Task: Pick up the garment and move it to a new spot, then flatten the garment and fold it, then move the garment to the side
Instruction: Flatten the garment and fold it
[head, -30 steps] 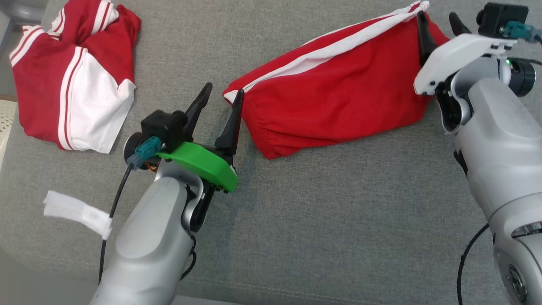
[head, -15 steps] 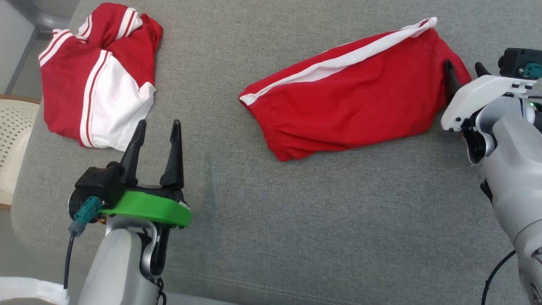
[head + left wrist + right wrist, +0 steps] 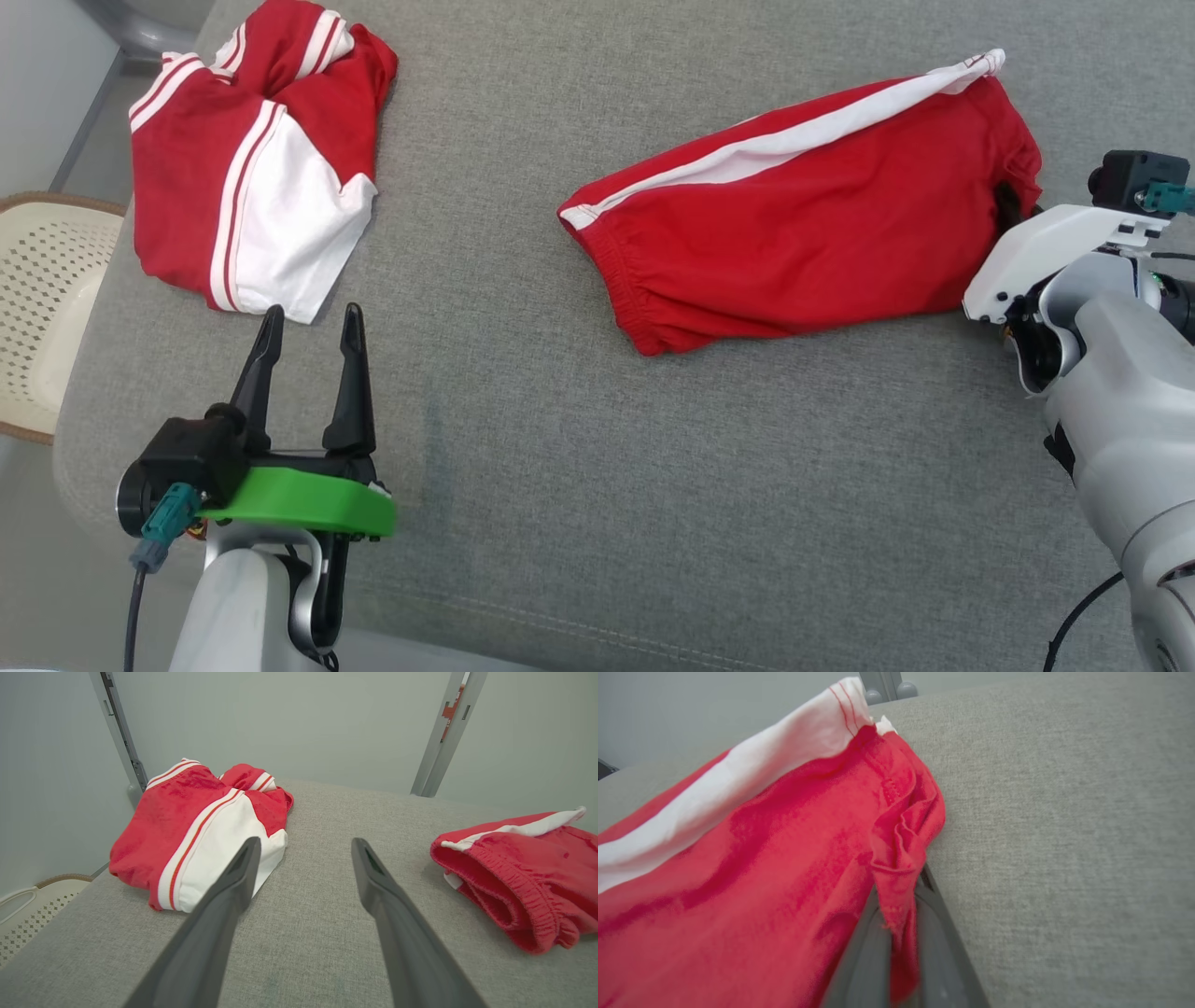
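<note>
The folded red shorts (image 3: 794,243) with a white side stripe lie on the grey cushion, right of centre. My right gripper (image 3: 1010,203) is at their right end. In the right wrist view it (image 3: 899,891) is shut on a bunched fold of the shorts' (image 3: 738,872) red edge. My left gripper (image 3: 313,317) stands open at the lower left, empty, well apart from the shorts. In the left wrist view it (image 3: 306,844) hovers over bare cushion, and the shorts' elastic waistband (image 3: 528,882) lies to the right.
A second red-and-white garment (image 3: 252,168) lies crumpled at the upper left, just beyond my left fingertips. A cream perforated basket (image 3: 42,299) sits off the cushion's left edge. Bare grey cushion (image 3: 653,485) stretches along the front. Metal posts (image 3: 448,732) stand behind.
My left gripper left the shorts' waistband end and pulled back to the lower left, still open. My right gripper went from open around the shorts' right end to shut on it. The head camera shifted.
</note>
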